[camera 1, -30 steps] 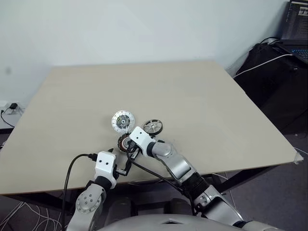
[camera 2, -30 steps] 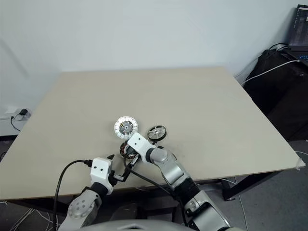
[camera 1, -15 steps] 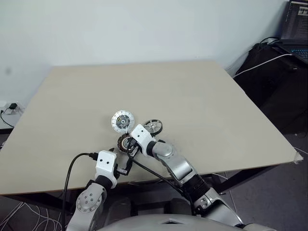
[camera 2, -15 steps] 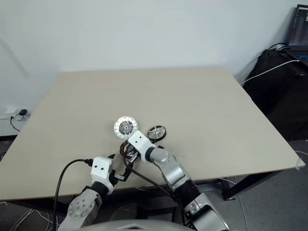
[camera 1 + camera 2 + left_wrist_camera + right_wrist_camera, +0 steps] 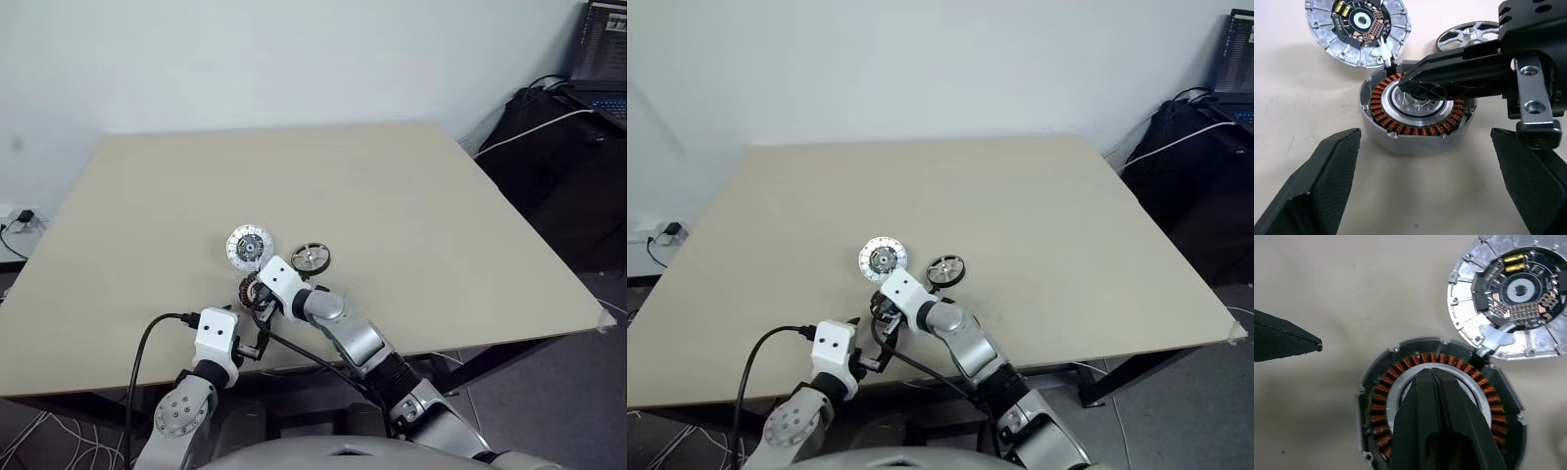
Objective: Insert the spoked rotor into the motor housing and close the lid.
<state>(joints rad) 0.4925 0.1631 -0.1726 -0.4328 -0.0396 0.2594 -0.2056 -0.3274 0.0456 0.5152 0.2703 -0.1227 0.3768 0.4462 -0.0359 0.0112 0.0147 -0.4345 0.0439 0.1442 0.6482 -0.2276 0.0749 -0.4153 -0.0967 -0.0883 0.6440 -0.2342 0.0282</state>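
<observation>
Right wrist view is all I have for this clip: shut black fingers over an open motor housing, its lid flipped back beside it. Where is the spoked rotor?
Observer: The spoked rotor lies flat on the table, just to the right of the motor housing, beyond the right gripper.
Operator: Is it held by anything?
Observer: No. The left gripper is open, hanging on the near side of the housing with nothing between its fingers.
Operator: And the lid, is it loose?
Observer: The left wrist view shows the lid inner face up, joined to the housing rim by a small white link.
</observation>
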